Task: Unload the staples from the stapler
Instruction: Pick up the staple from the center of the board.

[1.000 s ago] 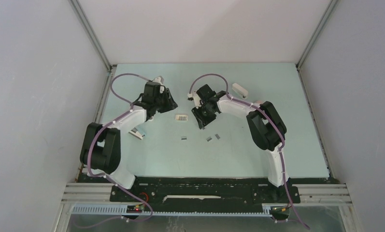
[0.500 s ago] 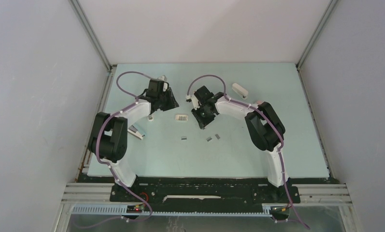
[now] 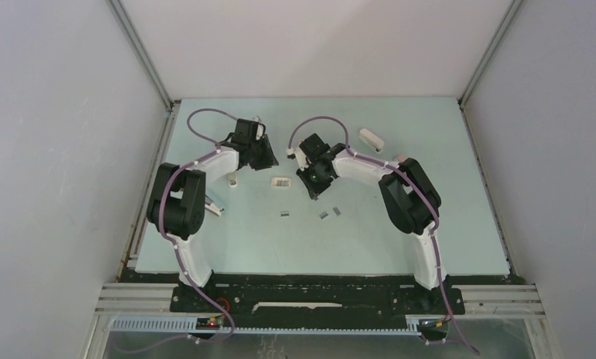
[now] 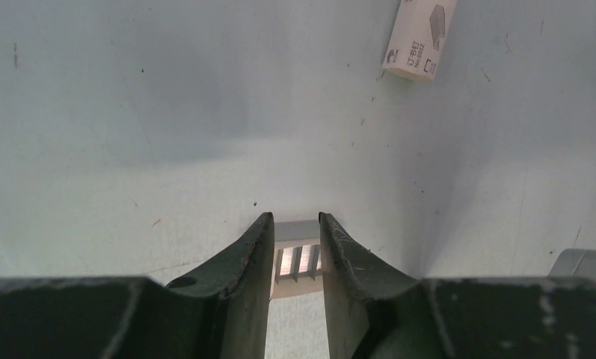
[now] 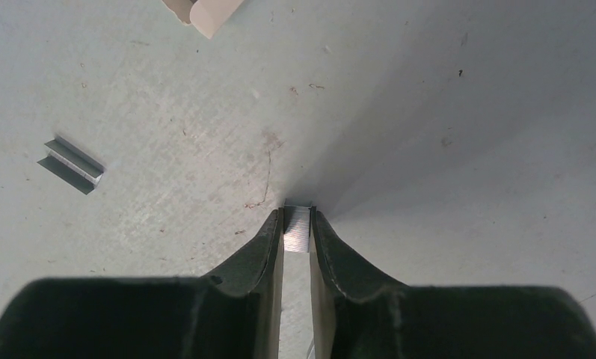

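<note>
My right gripper (image 5: 298,213) is low over the table, shut on a short silvery strip of staples (image 5: 298,229) that sits between its fingertips. In the top view it (image 3: 314,191) is at mid-table. Three more staple strips (image 3: 285,214) (image 3: 324,215) (image 3: 336,211) lie loose in front of it; one (image 5: 72,164) shows in the right wrist view. My left gripper (image 4: 295,218) (image 3: 271,158) stands open with a narrow gap, and a small white tray with ribbed strips (image 4: 298,262) (image 3: 281,182) shows beyond its tips. A white thing that looks like the stapler (image 3: 214,209) lies half hidden behind my left arm.
A white labelled box (image 4: 420,39) (image 3: 371,138) lies at the back right of the pale blue table (image 3: 399,239). A small white piece (image 3: 233,182) sits beside my left arm. A pale corner of something (image 5: 205,11) shows at the right wrist view's top edge. White walls enclose the table.
My left arm folded inward and its gripper shifted slightly back and right. Both sets of jaws narrowed; the right ones came together on the staple strip. The loose strips and tray stayed put.
</note>
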